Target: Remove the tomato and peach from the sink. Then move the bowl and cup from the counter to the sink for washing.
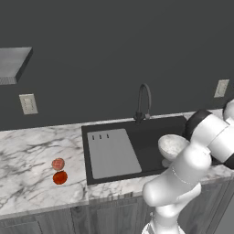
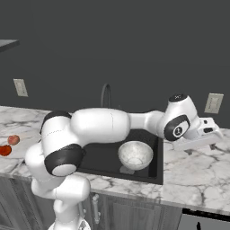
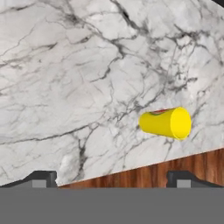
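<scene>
One item left: the cup (image 3: 166,123) stands alone on the table (image 3: 65,87), bowl (image 2: 135,155) already sunk. My gripper (image 3: 111,178) hangs off to one side of it, fingers apart, not yet lined up to straddle it.

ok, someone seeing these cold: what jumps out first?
Probably the big white arm stretched across the sink, with the pale speckled bowl already sitting in the black basin. Next, the yellow cup on the marble counter in the hand view, ahead of the right fingertip. Then the peach and tomato, close together on the counter left of the sink.
</scene>
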Motion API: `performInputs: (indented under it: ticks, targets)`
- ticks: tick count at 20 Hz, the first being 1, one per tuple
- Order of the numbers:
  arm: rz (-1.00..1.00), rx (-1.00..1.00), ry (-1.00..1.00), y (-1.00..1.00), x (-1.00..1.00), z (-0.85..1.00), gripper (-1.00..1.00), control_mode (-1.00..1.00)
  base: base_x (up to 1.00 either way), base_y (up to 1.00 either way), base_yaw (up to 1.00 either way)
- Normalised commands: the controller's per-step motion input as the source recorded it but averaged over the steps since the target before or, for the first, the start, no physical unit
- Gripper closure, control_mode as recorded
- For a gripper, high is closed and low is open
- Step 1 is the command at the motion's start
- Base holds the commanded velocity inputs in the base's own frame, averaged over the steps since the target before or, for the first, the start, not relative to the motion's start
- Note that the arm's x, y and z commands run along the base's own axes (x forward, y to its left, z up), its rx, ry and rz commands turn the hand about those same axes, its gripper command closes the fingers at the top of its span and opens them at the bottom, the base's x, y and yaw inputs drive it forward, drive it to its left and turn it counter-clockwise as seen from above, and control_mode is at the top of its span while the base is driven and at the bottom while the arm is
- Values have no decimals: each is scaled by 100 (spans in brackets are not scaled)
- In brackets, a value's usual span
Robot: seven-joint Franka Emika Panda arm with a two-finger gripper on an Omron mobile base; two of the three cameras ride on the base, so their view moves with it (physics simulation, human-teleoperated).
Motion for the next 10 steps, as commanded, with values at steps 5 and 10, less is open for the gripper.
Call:
performInputs:
  ticks: [5, 10]
  targets:
    - [0, 9, 4, -16, -2, 0, -100, -100, 0, 0, 0]
    - [0, 3, 0, -22, -3, 0, -100, -100, 0, 0, 0]
